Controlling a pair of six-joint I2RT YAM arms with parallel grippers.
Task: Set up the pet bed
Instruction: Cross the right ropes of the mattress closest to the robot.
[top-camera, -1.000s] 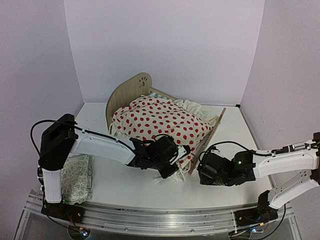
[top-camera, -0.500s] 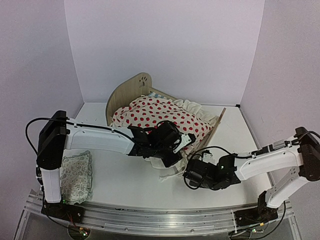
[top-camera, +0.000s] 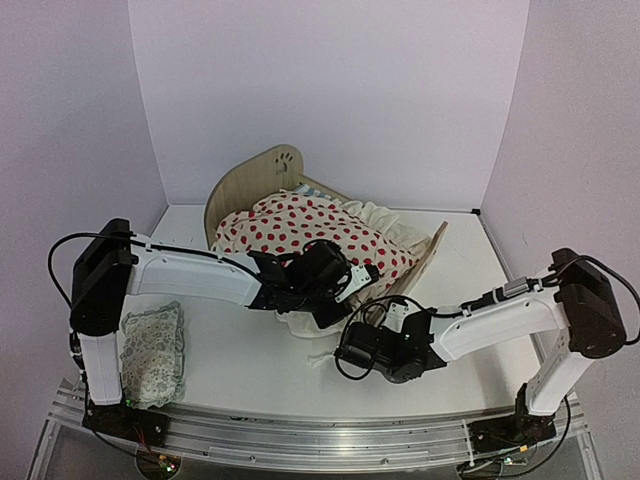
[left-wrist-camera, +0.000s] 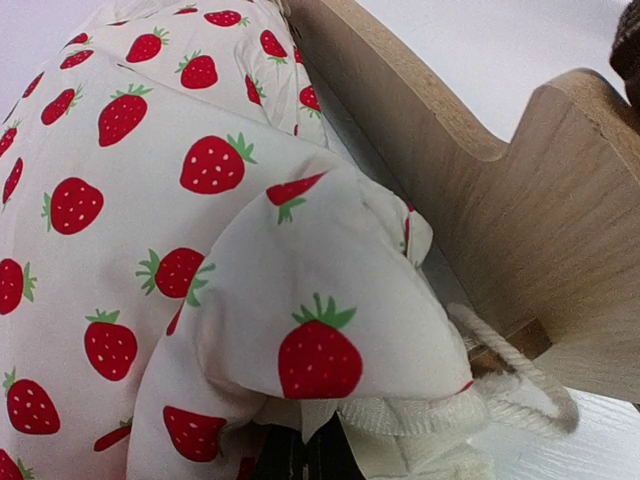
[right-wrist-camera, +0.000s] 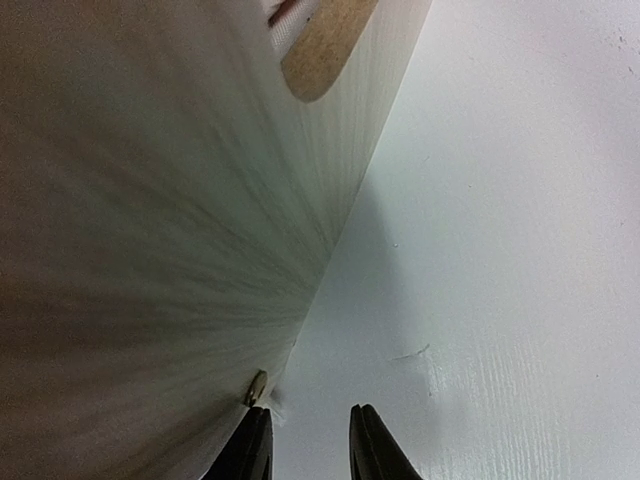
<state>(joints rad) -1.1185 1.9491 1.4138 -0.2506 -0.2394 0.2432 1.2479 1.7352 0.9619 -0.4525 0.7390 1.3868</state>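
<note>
Bedding was on the frame but not laid out when I checked the feeds. The pet bed (top-camera: 250, 190) stood on the desk (top-camera: 250, 375) ahead of both arms. Its paw-print headboard was at one end and the lower footboard (top-camera: 432, 250) at the other.

On top of the bed the strawberry-print blanket (top-camera: 300, 232) sat in a rumpled heap. Its ruffled hem and a white cord (left-wrist-camera: 520, 395) spilled over the bed's near rail. The left jaws, at that near rail, were fully closed. From the left wrist view I judged them pinched on the bunched hem of the blanket, though the contact itself sat at the very bottom of that view.

The right jaws were low over the desk, just in front of the bed near the footboard's near corner. Their fingertips (right-wrist-camera: 372, 440) stood a narrow gap apart with only bare desk between them. They held nothing, and one tip was just beside the bottom edge of the bed's plywood panel.

The small green-patterned pillow (top-camera: 152, 350) lay on the desk, well to the headboard side of the bed.

By my reckoning the job was partway done: the frame was placed and the blanket was on it. Spreading the blanket flat and bringing the pillow to the headboard remained.
</note>
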